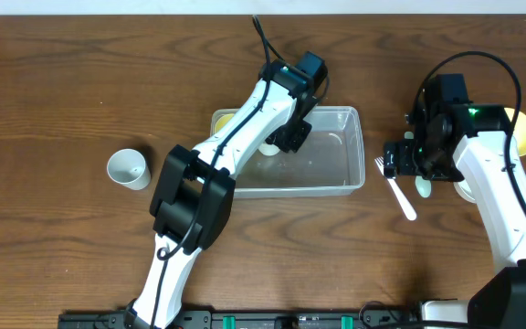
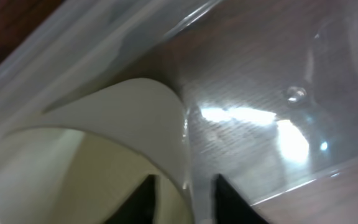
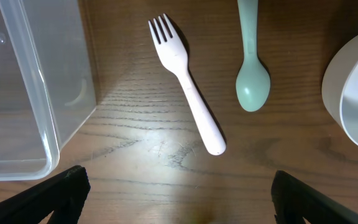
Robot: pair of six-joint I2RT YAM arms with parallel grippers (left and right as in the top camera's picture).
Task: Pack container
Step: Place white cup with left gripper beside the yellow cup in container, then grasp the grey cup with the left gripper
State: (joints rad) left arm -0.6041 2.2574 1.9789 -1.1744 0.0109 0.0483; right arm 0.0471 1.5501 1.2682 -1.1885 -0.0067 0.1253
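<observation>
while it lies clear and thick-rimmed, container (image 1: 332, 166), left jaws narrow, right jaws wide

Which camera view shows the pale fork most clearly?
The right wrist view: the fork lies whole in frame, tines and handle sharp. The overhead view shows it small, just right of the container. The left wrist view does not show it.
</observation>
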